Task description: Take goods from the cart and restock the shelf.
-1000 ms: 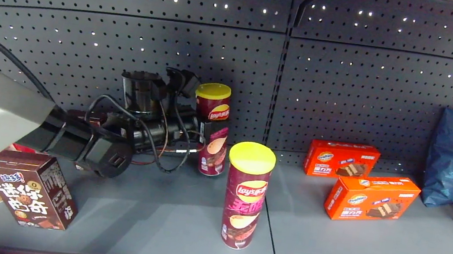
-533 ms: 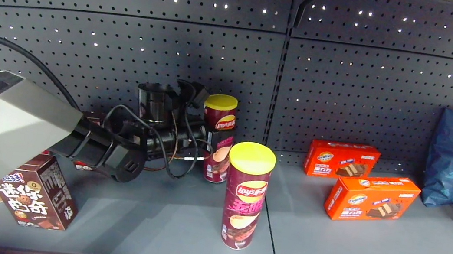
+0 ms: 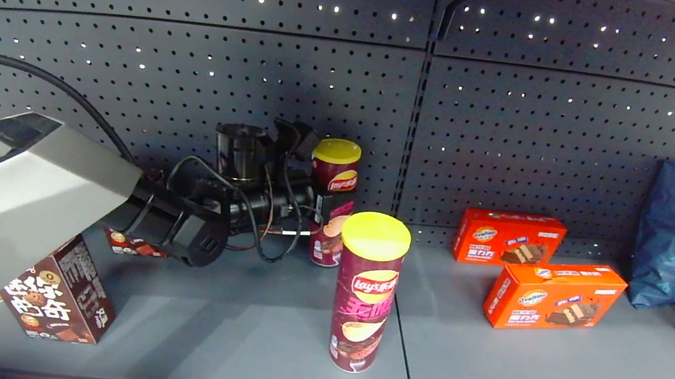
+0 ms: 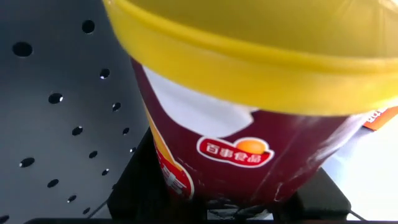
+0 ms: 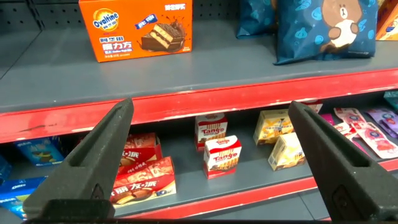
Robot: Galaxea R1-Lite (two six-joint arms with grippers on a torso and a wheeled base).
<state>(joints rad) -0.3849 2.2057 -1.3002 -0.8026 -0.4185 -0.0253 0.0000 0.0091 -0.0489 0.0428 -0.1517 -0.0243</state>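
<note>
My left gripper is shut on a maroon chip can with a yellow lid, held upright at the back of the grey shelf, close to the pegboard. I cannot tell whether its base touches the shelf. In the left wrist view the same can sits between the black fingers. A second, matching chip can stands near the shelf's front edge, in front of the held one and slightly to its right. My right gripper is open with nothing in it, facing lower shelves.
A brown snack box stands at the front left under my left arm. Two orange boxes lie on the right shelf section, and blue bags stand at the far right. Red-edged lower shelves carry small boxes.
My left arm has carried the held can to the right and slightly lower, closer to the pegboard. The front can and boxes have stayed put.
</note>
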